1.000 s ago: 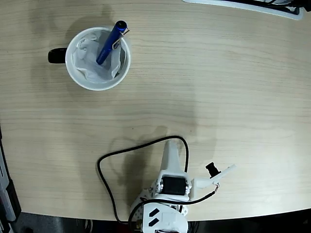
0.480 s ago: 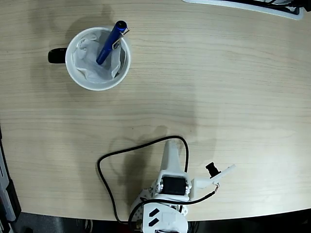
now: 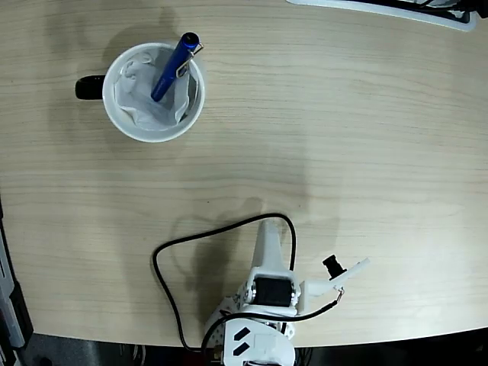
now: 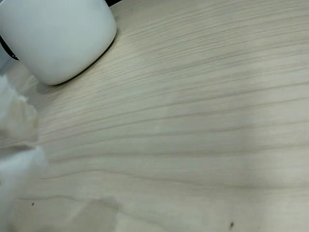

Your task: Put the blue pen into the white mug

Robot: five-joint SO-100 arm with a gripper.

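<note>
Pincer [image 3: 268,240] sits folded back near the surface [image 3: 343,137] edge, well apart from the mug [image 3: 154,93]; clenched, holding nothing. Pen [image 3: 174,66] stands tilted inside mug, cap end over rim. Pen prob. light, stiff, glossy and slippery; grip mid-barrel if needed.

Wide open bench [image 3: 343,137] between arm and mug [image 3: 154,93], only the black cable [image 3: 171,248] looping near the base, and the pen [image 3: 174,67] leaning out over the rim.

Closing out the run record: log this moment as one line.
slim glossy blue pen: leaning inside round white mug | arm: folded back at the table's near edge | fingers: shut, empty | task: looks complete
</note>
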